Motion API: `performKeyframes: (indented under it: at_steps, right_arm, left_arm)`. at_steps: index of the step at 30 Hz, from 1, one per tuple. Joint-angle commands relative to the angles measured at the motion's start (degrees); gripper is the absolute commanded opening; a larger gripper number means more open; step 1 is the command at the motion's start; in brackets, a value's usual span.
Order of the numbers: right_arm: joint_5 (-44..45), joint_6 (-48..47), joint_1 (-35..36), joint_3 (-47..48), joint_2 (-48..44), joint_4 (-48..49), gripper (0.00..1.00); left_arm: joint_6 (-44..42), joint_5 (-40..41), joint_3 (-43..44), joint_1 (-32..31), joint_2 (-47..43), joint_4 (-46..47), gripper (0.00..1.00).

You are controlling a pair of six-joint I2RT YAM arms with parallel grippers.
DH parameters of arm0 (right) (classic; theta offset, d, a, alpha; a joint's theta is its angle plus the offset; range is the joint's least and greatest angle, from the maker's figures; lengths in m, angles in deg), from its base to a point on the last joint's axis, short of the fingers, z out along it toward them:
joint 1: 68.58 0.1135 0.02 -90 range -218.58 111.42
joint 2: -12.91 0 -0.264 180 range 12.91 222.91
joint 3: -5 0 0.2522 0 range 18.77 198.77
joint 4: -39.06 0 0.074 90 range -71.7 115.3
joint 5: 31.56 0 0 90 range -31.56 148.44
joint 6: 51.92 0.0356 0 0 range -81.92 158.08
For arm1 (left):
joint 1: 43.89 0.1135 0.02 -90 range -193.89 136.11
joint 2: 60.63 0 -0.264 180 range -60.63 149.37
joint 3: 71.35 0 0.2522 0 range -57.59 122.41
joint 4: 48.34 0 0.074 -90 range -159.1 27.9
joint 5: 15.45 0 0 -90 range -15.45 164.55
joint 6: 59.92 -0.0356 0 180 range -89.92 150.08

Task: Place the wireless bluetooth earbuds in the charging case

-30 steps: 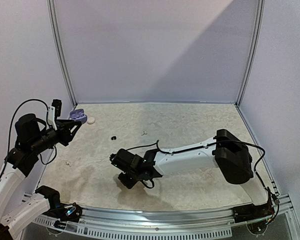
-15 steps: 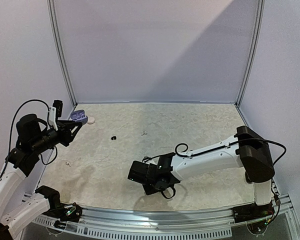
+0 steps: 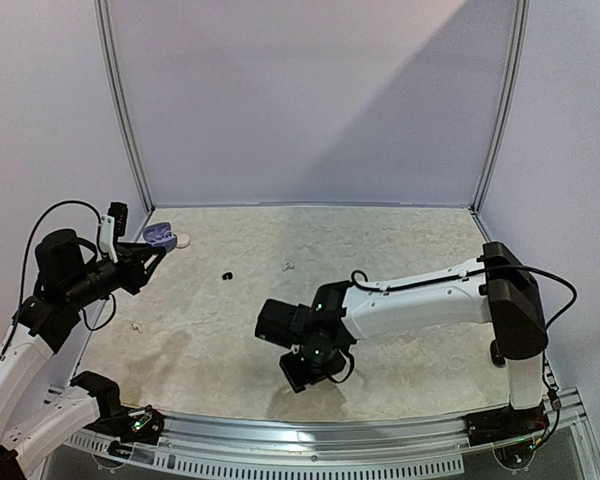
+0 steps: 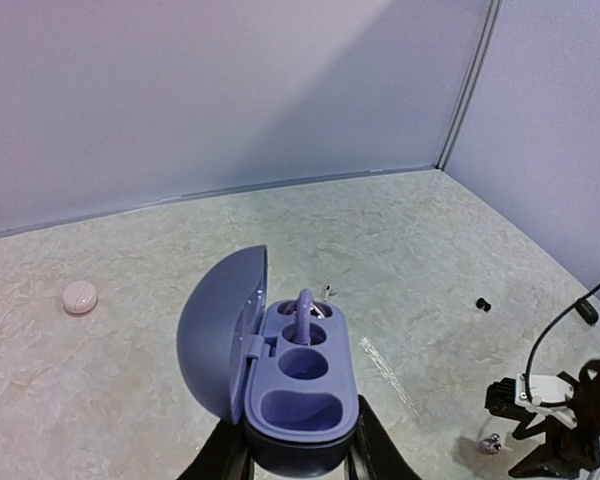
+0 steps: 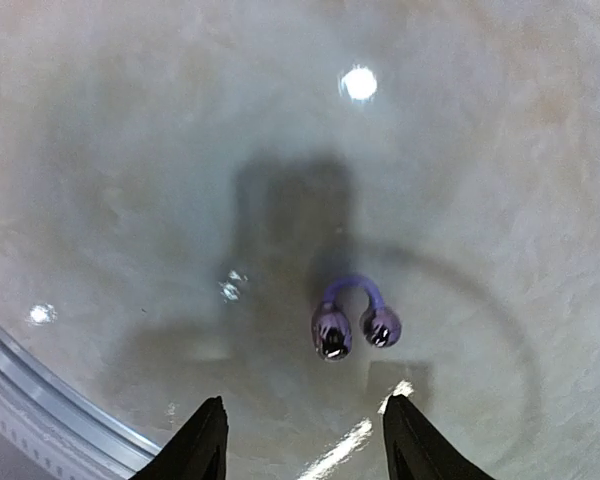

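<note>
My left gripper (image 4: pixel 298 462) is shut on a purple charging case (image 4: pixel 298 385), held above the table's far left (image 3: pixel 158 233). Its lid (image 4: pixel 220 325) stands open to the left. One purple clip-shaped earbud (image 4: pixel 305 312) stands in the case's far sockets; the two nearer sockets are empty. A second purple clip earbud (image 5: pixel 352 318) lies on the table, its two shiny ends facing my right gripper (image 5: pixel 305 445). That gripper is open and hangs just above and short of the earbud, apart from it. In the top view the right gripper (image 3: pixel 305 372) points down near the table's front.
A round white puck (image 3: pixel 183 240) lies at the far left. A small black piece (image 3: pixel 227 274) and a small white piece (image 3: pixel 289 266) lie mid-table, another white bit (image 3: pixel 136 325) at the left. The metal front rail (image 5: pixel 40 400) runs close to the right gripper.
The right arm has swung to the right and towards the front edge, its wrist has tipped down and its jaws have spread wider. The left arm with the case has barely moved.
</note>
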Motion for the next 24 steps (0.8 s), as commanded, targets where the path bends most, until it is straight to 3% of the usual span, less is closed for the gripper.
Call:
performKeyframes:
  at_steps: [1, 6, 10, 16, 24]
  right_arm:
    - [-6.73, -17.61, -4.81, 6.79, -2.76, -3.92, 0.51]
    - [-8.0, -34.0, -6.01, 12.81, 2.25, -7.7, 0.42]
    - [-8.18, -43.18, -6.78, 11.8, 3.44, -4.88, 0.39]
    - [-9.71, -52.39, -9.06, 11.51, 4.96, -1.86, 0.33]
    - [-12.01, -57.14, -10.31, 8.54, 5.6, 1.46, 0.27]
  left_arm:
    - [-0.58, -0.15, 0.76, 0.52, 0.49, -0.04, 0.0]
    - [-1.59, 0.17, 1.78, 0.46, 0.51, -1.85, 0.0]
    - [-2.22, -0.14, 2.04, 0.48, 0.59, -2.47, 0.0]
    - [-1.38, -3.94, 1.1, 0.49, 0.51, 0.16, 0.0]
    - [-0.6, -5.13, 0.25, 0.46, 1.09, 1.25, 0.0]
